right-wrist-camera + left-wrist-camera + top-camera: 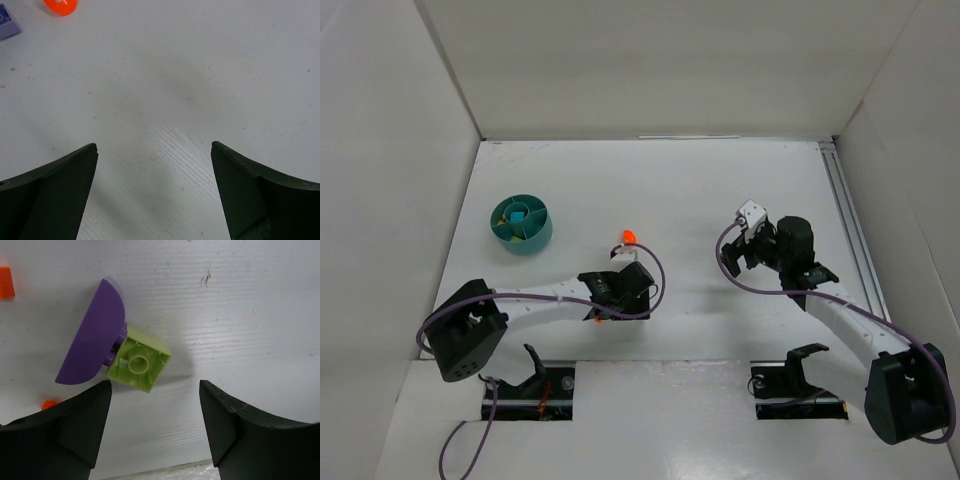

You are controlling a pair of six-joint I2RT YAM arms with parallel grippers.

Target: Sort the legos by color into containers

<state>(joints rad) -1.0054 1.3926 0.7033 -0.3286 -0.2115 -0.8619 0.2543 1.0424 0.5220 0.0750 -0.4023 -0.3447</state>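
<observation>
The teal tub (pixel 510 238) stands at the back left with small bits in its compartments. In the left wrist view a purple curved lego (pixel 92 335) lies against a lime green brick (pixel 137 359), which lies upside down on the table. My left gripper (pixel 155 405) is open just below them, and the green brick is near its left finger (pixel 75 425). It is hidden in the top view (pixel 623 280). An orange brick (pixel 5 282) and an orange bit (pixel 48 403) lie to the left. My right gripper (pixel 154 165) is open and empty over bare table.
An orange lego (pixel 627 237) lies just beyond the left gripper and also shows in the right wrist view (pixel 61 5), beside a pale purple piece (pixel 7 22). White walls enclose the table. A rail (pixel 845 215) runs along the right side.
</observation>
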